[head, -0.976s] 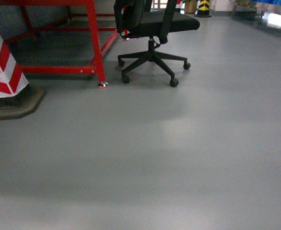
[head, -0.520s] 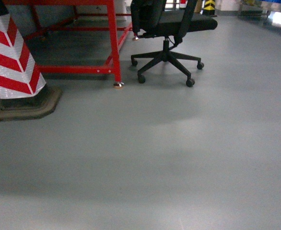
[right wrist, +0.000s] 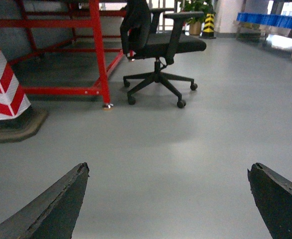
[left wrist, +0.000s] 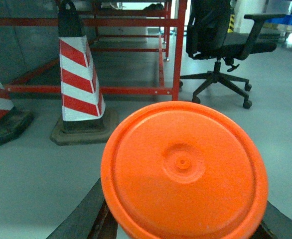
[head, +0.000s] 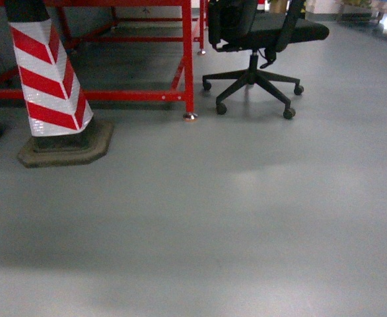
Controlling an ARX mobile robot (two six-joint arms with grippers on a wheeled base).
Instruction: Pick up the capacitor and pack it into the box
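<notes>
Head view shows grey floor point(head: 246, 218), a striped cone point(head: 51, 86) far left, a red frame point(head: 187, 59) and a black office chair point(head: 259, 39) beyond. No box in sight. My left claw point(left wrist: 186, 234) carries an orange round capacitor point(left wrist: 183, 169) between its fingers. My right claw point(right wrist: 168, 199) gapes wide, holding nothing.

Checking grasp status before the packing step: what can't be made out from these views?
- Left gripper: the orange capacitor covers its fingertips in the left wrist view, so grip unconfirmed.
- Box: in no view.
- Right gripper: finger tips only, rest cut off by the bottom edge.
- Red frame: top cropped in the head view.
</notes>
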